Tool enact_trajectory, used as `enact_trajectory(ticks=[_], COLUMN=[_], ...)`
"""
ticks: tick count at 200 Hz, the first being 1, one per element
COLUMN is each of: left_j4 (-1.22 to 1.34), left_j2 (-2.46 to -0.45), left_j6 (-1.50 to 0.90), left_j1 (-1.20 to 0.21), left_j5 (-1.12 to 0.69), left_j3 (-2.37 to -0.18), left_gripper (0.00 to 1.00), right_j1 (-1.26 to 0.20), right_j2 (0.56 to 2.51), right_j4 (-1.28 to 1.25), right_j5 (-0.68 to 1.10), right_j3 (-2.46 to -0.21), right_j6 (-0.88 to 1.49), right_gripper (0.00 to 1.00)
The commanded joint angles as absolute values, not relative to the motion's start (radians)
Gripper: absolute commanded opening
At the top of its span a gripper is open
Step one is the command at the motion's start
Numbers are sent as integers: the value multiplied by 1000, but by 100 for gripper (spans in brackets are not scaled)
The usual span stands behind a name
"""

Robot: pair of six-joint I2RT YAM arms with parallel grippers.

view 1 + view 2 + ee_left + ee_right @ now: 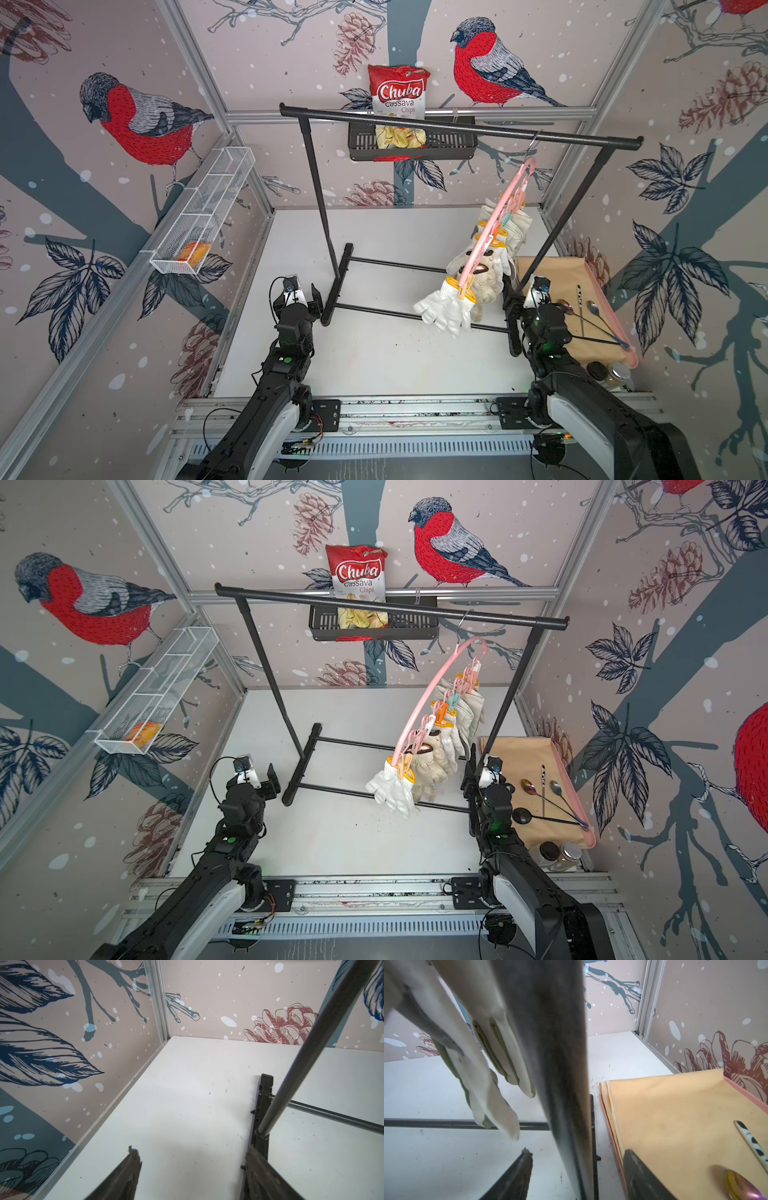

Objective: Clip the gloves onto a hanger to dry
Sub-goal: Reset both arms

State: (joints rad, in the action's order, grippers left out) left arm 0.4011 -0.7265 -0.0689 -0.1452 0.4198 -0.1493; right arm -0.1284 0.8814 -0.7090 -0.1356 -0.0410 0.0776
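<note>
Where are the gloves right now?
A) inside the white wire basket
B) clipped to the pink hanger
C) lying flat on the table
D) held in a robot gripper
B: the gloves dangle from pegs along the hanger, which hooks over the black rack.

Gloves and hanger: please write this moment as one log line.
gloves clipped on hanger | hanger on rack | left gripper open | right gripper open
</note>
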Motion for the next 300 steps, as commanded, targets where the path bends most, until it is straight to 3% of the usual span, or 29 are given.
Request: enact_trajectory(ticks=[1,57,99,127,162,190,194,198,201,214,300], left_j4=[658,898,1052,1081,1159,1152,1156,1161,1166,1189,1195], left_j2=[-807,-1092,-1277,-1393,-1496,-1500,-1502,-1504,-1505,-1512,-1511], left_j6=[-50,-40,-46,-57,-61,-60,-60,-59,-59,-53,-52], left_j1=[-117,-93,-62,-55,-55,-55,-55,-56,-55,-55,-55], left_j5=[425,411,390,378,372,366,367,366,366,367,366], left_j3=[-132,-147,-191,-264,-281,-286,-287,-286,-285,-279,-274], left_gripper=[79,79,80,80,79,81,82,84,87,98,98], right_j1=[-101,-66,-75,-68,-38,-29,-25,-25,-23,-20,-21], right_j2=[941,1220,1330,1344,1503,1529,1532,1536,1538,1535,1537], right_j4=[-957,-1163,-1005,-1133,-1439,-1358,-1354,-1351,-1348,-1333,-1341], right_j5=[-139,-43,19,-35,-25,-69,-83,-103,-114,-117,-117], right_j3=[-34,-103,-240,-196,-115,-177,-181,-187,-190,-195,-192], right_j6=[78,75,-1,-19,-4,24,34,47,52,55,55], right_gripper=[71,71,69,70,70,78,82,97,100,100,100])
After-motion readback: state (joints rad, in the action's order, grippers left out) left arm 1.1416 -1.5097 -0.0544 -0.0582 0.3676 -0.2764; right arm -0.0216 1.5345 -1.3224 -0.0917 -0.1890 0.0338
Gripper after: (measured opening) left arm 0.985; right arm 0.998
